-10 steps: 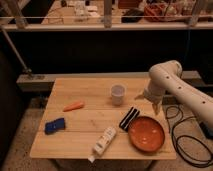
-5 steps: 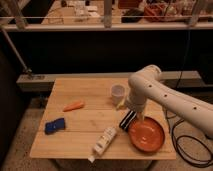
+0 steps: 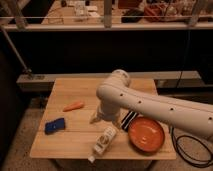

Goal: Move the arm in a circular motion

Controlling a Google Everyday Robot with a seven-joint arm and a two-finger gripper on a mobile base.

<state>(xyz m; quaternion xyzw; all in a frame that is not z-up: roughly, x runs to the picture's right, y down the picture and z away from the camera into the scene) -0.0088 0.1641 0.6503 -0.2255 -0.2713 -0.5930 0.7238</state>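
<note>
I read arm (image 3: 150, 102) reaching in from right, elbow over centre of wooden table (image 3: 65, 90), cream-white with dark dots. Gripper (image 3: 99, 118) hangs below elbow, well above tabletop, near table's middle. Orange carrot (image 3: 74, 105) left of gripper, apart. Blue object (image 3: 54, 125) toward table's front-left. White bottle (image 3: 103, 140) lying at front edge, below gripper. Orange bowl (image 3: 146, 135) front-right, dark striped item (image 3: 129, 119) just beside it. Black cable (image 3: 192, 150) on floor right of table.

Wooden table (image 3: 75, 142), carrot (image 3: 74, 105), blue sponge (image 3: 54, 125), white bottle (image 3: 103, 142), orange bowl (image 3: 146, 135)
</note>
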